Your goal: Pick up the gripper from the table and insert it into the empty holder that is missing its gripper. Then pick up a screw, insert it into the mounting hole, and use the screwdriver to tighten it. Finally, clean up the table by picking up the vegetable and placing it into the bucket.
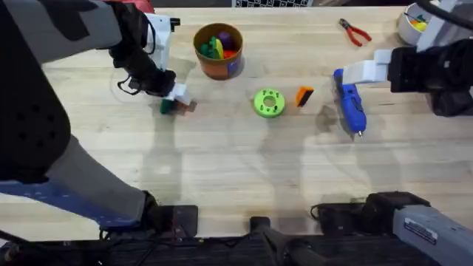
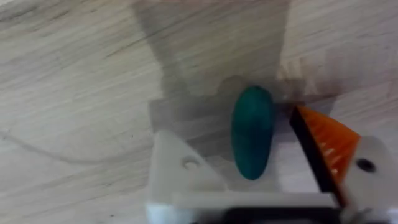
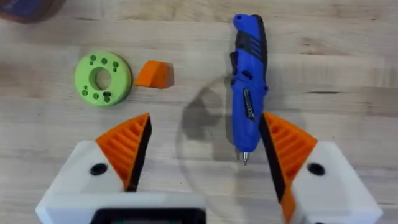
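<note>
I see left gripper point(image 2: 261, 165) released, one pad missing, straddling vegetable point(image 2: 252, 132) left of bucket point(image 1: 218, 50); right gripper point(image 3: 202, 155) released above screwdriver point(image 3: 247, 93); padless finger may slip off vegetable.

The table point(image 1: 236, 170) is a light wooden top with plank grain. Taking the orange bucket point(image 1: 219, 53) as landmark: it stands upright at the far middle of the table, colourful toy pieces showing at its rim. The vegetable point(image 2: 252, 132), a dark green oval, lies on the wood nearer the camera than the bucket and to its left. The gripper point(image 1: 304, 96), a small orange wedge with a dark end, lies to the bucket's right and nearer the camera. The screwdriver point(image 1: 350, 105), blue and pen-shaped, lies flat farther right of the bucket, its thin silver bit pointing towards the near edge
</note>
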You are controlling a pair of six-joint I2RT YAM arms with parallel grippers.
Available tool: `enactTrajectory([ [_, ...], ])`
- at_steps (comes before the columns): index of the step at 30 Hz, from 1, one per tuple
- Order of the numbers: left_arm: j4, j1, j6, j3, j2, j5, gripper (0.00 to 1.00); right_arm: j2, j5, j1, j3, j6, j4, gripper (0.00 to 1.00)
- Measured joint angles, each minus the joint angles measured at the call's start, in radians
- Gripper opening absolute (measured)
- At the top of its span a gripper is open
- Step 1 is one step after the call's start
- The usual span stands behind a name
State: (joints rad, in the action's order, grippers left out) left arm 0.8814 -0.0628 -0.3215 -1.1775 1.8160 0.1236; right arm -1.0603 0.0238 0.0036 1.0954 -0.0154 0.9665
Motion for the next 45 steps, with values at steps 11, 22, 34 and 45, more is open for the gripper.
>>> enactTrajectory([
  [11, -0.003, 0.004, 0.004, -0.006, -0.005, 0.03, 0.022, 0.0, 0.0, 0.0, 0.0, 0.0, 0.0, 0.994],
  [22, 0.047, 0.003, 0.021, -0.033, -0.005, 0.01, 0.021, 0.0, 0.0, 0.0, 0.0, 0.0, 0.0, 0.994],
  [34, 0.093, 0.002, 0.085, -0.078, -0.311, 0.006, 0.021, 0.0, 0.0, 0.0, 0.0, 0.0, 0.0, 0.993],
  [45, 0.18, 0.002, 0.129, -0.079, -0.629, 0.006, 0.021, 0.0, 0.0, 0.0, 0.0, 0.0, 0.0, 0.994],
])
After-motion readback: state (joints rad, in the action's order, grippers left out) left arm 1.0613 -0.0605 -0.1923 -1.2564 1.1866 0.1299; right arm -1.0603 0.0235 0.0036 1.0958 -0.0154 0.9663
